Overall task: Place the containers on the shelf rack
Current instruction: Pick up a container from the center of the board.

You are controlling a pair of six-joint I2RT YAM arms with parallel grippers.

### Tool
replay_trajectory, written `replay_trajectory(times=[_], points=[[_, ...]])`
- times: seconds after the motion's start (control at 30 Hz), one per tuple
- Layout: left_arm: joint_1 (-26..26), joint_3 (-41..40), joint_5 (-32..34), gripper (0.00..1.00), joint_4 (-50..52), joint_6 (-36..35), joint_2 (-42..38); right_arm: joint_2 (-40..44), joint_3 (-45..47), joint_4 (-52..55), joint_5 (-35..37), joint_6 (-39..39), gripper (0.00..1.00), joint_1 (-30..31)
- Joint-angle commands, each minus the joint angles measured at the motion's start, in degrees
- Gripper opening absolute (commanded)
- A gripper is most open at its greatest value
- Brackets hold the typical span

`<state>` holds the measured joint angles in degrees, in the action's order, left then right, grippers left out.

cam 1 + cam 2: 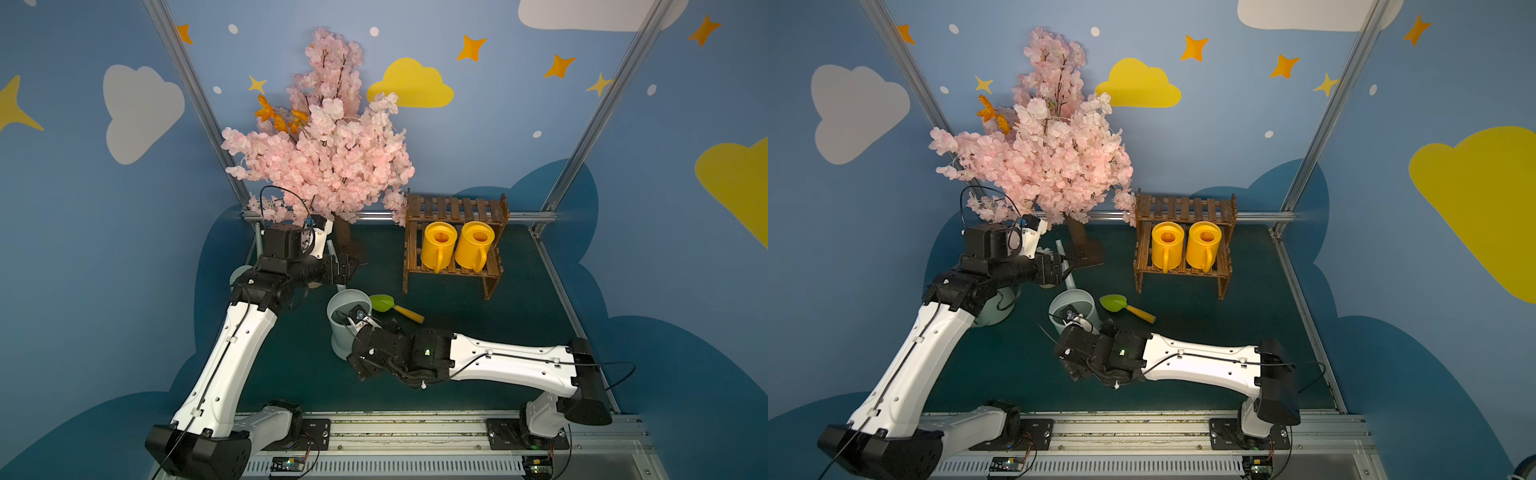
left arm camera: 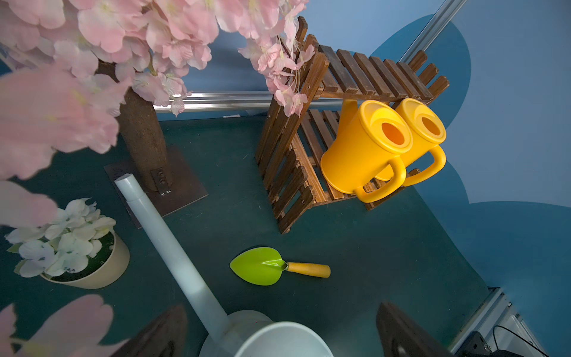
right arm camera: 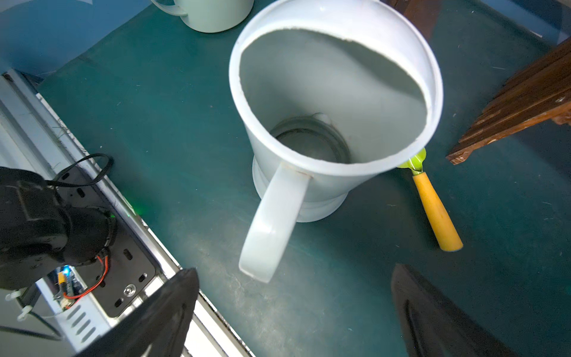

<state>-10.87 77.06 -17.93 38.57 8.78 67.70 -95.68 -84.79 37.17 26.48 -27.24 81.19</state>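
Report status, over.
Left gripper, right gripper open, empty. Yellow watering cans on rack's lower tier; green-grey watering can, blue-grey watering can on mat. Trowel between latter and rack.

- In both top views my left arm (image 1: 905, 365) hides most of the green-grey can (image 1: 1000, 309).
- In the right wrist view, the blue-grey can (image 3: 333, 92) mostly hides the trowel (image 3: 437, 210) blade.
- The left wrist view's frame edge cuts that can off.
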Motion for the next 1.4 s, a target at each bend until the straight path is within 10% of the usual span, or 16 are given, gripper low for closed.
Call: replay_trajectory(times=[0.0,0.4,1.37], points=[[0.4,-0.8,0.5,1.0,-1.4,-0.5,-1.0,-2.6,-1.6,-0.1,0.2,-1.4,0.98,-1.6],[1.1,-2.7,0.1,1.0,-2.5,-0.7,-1.1,-2.6,2.6,-2.1,2.2,3.3,0.83,-5.6],[1.6,-3.7,-1.4,1.0,-3.7,-0.5,0.4,4.1,29.4,-48.7,0.6,16.4,0.52,-5.9]])
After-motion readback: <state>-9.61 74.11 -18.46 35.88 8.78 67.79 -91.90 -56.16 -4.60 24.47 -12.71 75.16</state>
